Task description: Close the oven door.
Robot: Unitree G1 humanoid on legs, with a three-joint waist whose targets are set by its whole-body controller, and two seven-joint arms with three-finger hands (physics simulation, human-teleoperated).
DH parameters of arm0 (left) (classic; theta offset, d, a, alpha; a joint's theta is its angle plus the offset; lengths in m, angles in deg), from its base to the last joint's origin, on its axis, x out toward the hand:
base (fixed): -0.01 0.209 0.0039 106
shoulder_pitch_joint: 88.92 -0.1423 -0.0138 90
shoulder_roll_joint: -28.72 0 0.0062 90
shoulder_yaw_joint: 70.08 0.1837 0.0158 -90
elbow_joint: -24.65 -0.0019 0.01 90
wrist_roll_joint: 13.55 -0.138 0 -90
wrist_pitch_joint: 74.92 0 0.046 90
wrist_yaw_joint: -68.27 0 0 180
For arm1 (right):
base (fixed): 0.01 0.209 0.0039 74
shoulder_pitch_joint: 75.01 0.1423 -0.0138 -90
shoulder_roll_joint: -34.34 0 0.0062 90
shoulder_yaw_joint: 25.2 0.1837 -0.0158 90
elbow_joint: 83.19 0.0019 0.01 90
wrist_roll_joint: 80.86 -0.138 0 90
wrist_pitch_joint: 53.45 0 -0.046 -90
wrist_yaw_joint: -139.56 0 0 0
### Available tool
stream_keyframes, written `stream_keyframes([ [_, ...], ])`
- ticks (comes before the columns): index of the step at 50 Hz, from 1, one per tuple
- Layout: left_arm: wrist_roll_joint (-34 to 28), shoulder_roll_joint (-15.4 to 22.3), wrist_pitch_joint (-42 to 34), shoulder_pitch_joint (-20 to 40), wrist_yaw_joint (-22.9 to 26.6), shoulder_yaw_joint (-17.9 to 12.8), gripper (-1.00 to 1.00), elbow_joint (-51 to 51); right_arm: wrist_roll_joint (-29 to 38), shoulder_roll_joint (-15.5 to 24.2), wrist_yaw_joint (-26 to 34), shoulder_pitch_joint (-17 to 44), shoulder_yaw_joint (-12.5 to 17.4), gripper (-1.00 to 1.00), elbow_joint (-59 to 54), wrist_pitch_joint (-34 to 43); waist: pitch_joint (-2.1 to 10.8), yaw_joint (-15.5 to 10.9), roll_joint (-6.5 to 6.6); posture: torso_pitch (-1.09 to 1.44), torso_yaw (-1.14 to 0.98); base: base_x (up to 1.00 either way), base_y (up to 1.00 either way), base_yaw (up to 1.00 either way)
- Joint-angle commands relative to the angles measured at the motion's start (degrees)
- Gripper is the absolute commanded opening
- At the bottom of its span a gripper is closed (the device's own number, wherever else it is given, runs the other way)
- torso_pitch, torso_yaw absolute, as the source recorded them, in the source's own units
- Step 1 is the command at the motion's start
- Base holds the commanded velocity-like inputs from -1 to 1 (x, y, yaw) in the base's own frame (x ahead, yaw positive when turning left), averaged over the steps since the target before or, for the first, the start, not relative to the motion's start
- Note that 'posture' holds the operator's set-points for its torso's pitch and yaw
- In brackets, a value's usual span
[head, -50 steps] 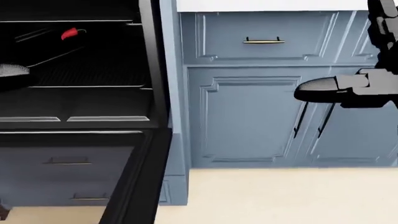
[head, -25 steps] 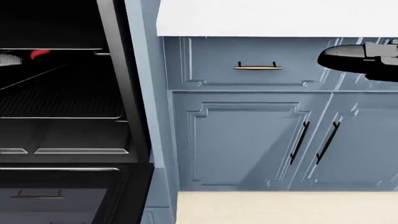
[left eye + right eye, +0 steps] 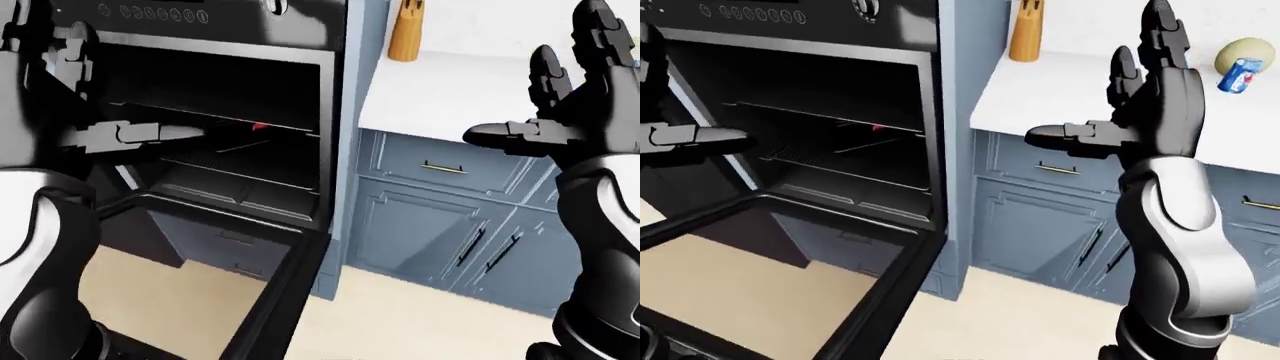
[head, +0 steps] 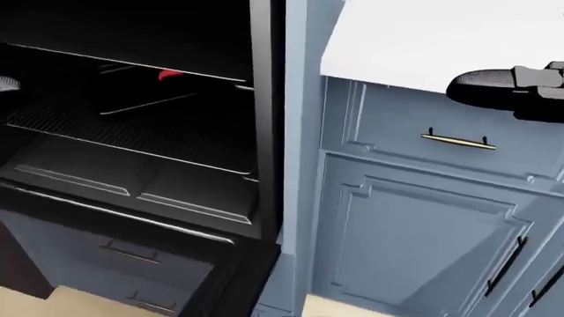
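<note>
The black oven (image 3: 215, 112) stands at the left of the eye views with its door (image 3: 820, 285) swung fully down and flat. Wire racks (image 4: 132, 132) and a small red item (image 4: 172, 75) show inside the cavity. My left hand (image 3: 95, 82) is open, raised in front of the oven's left side, not touching the door. My right hand (image 3: 1140, 97) is open with fingers spread, held up in front of the white counter, well to the right of the oven.
Blue cabinets (image 4: 423, 218) with a brass drawer handle (image 4: 458, 140) stand right of the oven. A white counter (image 3: 1070, 82) carries a wooden knife block (image 3: 1025, 34), a blue can (image 3: 1240, 75) and a pale round fruit (image 3: 1240, 51). The floor is beige.
The head camera has swung left and tilted, so the oven cavity now fills more of the view. My right hand stays raised at the upper right.
</note>
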State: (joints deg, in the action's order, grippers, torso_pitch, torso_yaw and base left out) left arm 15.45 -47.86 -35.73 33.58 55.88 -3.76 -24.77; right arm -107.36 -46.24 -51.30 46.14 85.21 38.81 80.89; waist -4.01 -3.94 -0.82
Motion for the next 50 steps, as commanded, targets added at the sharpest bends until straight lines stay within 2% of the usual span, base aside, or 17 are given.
stream_keyframes([
  [1,0.38,0.66,1.63,1.77,0.43,0.18,1.00,1.33,0.05,1.12,-0.47,1.44,1.42,1.00,1.52,-1.30,1.26,0.31,0.26,0.00,0.00,0.00,0.00,1.00],
  [4,0.44,0.65,1.56,1.69,0.37,0.20,1.00,1.47,-0.28,1.21,-0.42,1.42,1.31,1.00,2.15,-1.06,0.28,0.71,-3.07,0.00,0.00,0.00,0.00,1.00],
  [5,0.47,0.65,1.53,1.72,0.34,0.19,1.00,1.49,-0.17,1.28,-0.26,1.26,1.19,1.00,2.16,-1.04,1.14,1.06,-5.27,0.00,0.00,0.00,0.00,1.00],
  [14,1.04,1.11,1.19,2.20,0.11,-0.05,1.00,1.49,0.41,1.32,0.64,1.81,1.05,1.00,3.16,-0.36,0.90,2.69,-0.57,0.00,0.00,0.00,0.00,1.00],
  [19,1.09,1.16,1.34,2.13,0.02,0.05,1.00,1.39,0.19,1.01,0.89,1.69,1.02,1.00,3.38,-0.27,1.54,3.11,4.13,0.00,0.00,0.00,0.00,1.00],
  [20,1.09,1.14,1.30,2.07,-0.03,0.07,1.00,1.48,0.22,0.97,1.00,1.60,0.93,1.00,3.36,-0.42,2.44,2.90,6.32,0.00,0.00,0.00,0.00,1.00],
  [21,1.10,1.13,1.29,2.06,-0.04,0.09,1.00,1.52,0.18,0.96,1.00,1.61,0.93,1.00,3.39,-0.38,3.56,2.95,6.69,0.00,0.00,0.00,0.00,1.00],
  [25,1.26,1.18,1.00,2.27,-0.25,0.05,1.00,1.65,-0.08,1.12,1.02,1.91,0.85,1.00,3.83,-0.10,3.23,1.48,2.90,0.00,0.00,0.00,0.00,1.00],
  [31,1.23,1.10,1.03,2.08,-0.29,0.19,1.00,1.81,-0.45,1.10,1.16,1.86,0.87,1.00,4.67,0.34,0.92,2.14,-1.65,0.00,0.00,0.00,0.00,1.00],
  [33,1.22,1.10,1.03,2.14,-0.26,0.17,1.00,1.75,-0.62,1.01,1.19,1.74,0.87,1.00,4.94,0.54,1.71,2.46,-4.79,0.00,0.00,0.00,0.00,1.00],
  [34,1.20,1.11,1.05,2.19,-0.25,0.19,1.00,1.70,-0.71,0.99,1.16,1.82,0.94,1.00,4.92,0.57,2.64,2.44,-5.17,0.00,0.00,0.00,0.00,1.00],
  [35,1.18,1.10,1.05,2.20,-0.26,0.24,1.00,1.73,-0.72,1.02,1.21,1.77,0.94,1.00,4.95,0.54,1.05,2.79,-4.04,0.00,0.00,0.00,0.00,1.00],
  [39,1.20,1.09,0.99,2.24,-0.24,0.22,1.00,1.79,-0.64,1.02,1.33,1.64,0.84,1.00,5.00,0.38,1.87,2.29,-2.64,0.00,0.00,0.00,0.00,1.00],
  [45,1.26,1.12,0.98,2.15,-0.16,0.08,1.00,1.81,2.48,1.47,0.99,1.32,-0.65,1.00,4.74,-0.63,1.74,4.68,2.66,0.00,0.00,0.00,0.09,0.83],
  [46,1.31,1.18,0.95,2.23,-0.16,0.06,1.00,1.78,2.34,0.74,1.09,1.39,-0.31,1.00,4.57,-0.13,1.07,3.26,0.61,0.00,0.00,0.00,0.00,0.00],
  [48,1.42,1.26,0.89,2.28,-0.18,-0.01,1.00,1.76,1.40,0.16,1.08,1.83,0.46,1.00,4.77,1.46,2.87,5.16,5.37,0.00,0.00,0.00,0.00,0.00],
  [50,1.46,1.29,0.88,2.26,-0.23,0.02,1.00,1.79,1.08,0.25,0.98,2.00,0.67,1.00,4.66,1.87,1.06,4.90,3.55,0.00,0.00,0.00,0.00,0.00],
])
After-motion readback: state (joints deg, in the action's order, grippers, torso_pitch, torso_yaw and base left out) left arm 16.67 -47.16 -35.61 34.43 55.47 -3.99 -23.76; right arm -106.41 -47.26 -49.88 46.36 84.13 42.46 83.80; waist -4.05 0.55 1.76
